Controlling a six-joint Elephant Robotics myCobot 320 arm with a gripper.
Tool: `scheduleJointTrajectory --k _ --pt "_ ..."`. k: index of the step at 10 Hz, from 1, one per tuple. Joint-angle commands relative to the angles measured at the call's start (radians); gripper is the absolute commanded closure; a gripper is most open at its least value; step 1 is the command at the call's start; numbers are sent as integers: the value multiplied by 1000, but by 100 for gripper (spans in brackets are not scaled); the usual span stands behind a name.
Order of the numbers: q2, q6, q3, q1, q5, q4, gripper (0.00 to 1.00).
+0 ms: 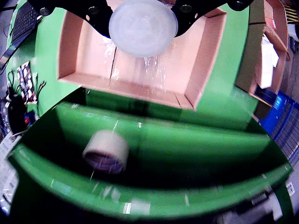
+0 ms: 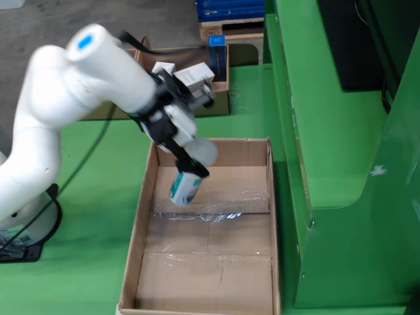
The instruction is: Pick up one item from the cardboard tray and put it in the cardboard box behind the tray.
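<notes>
We would swing the smooth white plastic robot arm (image 2: 72, 85) slowly, lifting clear of the thin walls of the long brown cardboard tray (image 2: 147, 197), toward the smaller brown cardboard box (image 2: 220, 105) beyond it. The glossy white-and-teal cylindrical container (image 2: 185, 187) sits just beneath the black gripper (image 2: 190, 167), above the tray's taped floor. The claw is clamped on it.

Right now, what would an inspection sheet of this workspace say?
Surface: green tabletop, bare around the tray.
Job's things: open tray, taped bottom; a white and teal item at the gripper's tip; box behind the tray, with packs in it.
Clutter: tape roll in the wrist view, place unclear.
Grippers: gripper over the tray's far end; the item is held in it.
Cables: black cable from arm to base.
Surroundings: green stand, blue crates, keyboard.
</notes>
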Motion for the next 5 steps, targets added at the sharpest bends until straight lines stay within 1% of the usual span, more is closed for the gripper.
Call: scheduleJointTrajectory --k 1,2,3,4,5 --pt "97 -15 202 22 -8 -315 100" --pt "77 -7 299 54 -26 -387 100" --pt "104 -16 252 98 -44 -377 100" --pt "104 -16 252 98 -44 -377 100" --pt "123 -52 193 163 -60 -373 100"
